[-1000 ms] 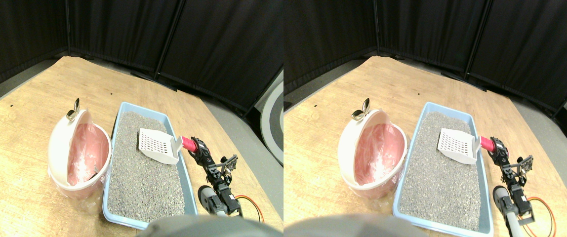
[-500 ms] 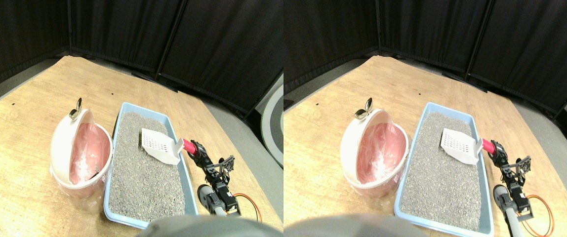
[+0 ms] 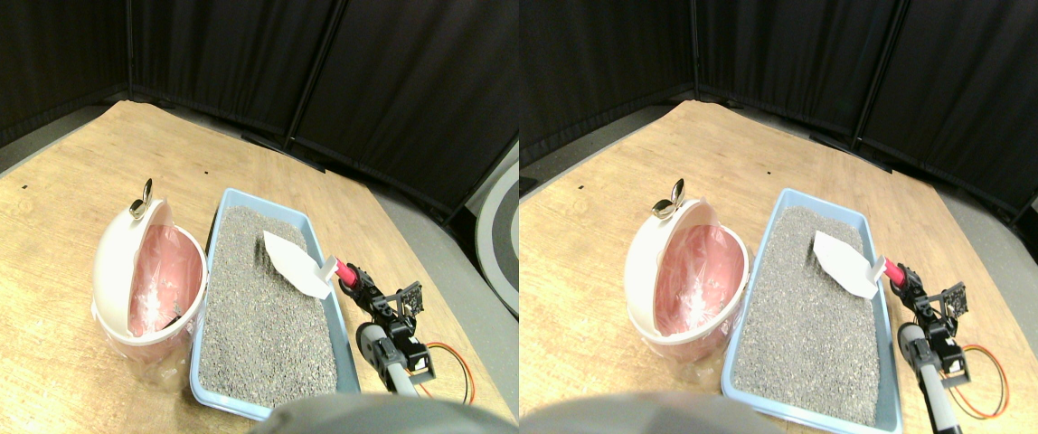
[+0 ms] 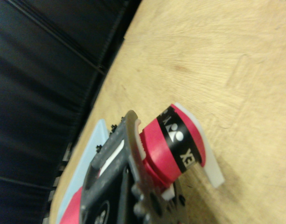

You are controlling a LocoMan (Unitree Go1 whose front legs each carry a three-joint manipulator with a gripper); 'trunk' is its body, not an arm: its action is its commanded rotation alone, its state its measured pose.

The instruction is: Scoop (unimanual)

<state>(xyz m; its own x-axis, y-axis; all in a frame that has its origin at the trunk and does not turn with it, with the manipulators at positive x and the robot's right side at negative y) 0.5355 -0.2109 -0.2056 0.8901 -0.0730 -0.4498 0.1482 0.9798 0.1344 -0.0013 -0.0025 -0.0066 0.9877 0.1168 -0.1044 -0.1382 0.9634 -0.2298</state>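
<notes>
A white slotted scoop (image 3: 296, 262) with a red wrapped handle (image 3: 346, 272) hangs over the right side of the blue litter tray (image 3: 203, 298). The scoop is rolled onto its edge and its tip points down toward the grey litter (image 3: 257, 325). My right gripper (image 3: 359, 283) is shut on the handle just outside the tray's right rim. In the wrist view the red handle (image 4: 173, 147) fills the middle, with the dark jaw frame (image 4: 110, 182) pressed against it.
A white and pink swing-lid bin (image 3: 121, 262) with a pink liner (image 3: 162, 280) stands against the tray's left side. An orange cable (image 3: 457, 362) loops on the wooden floor by my arm. Black curtains close off the back.
The scoop has rolled from lying flat, slots up, to standing on edge, tip dipping toward the litter. My wrist has dropped lower and turned with it.
</notes>
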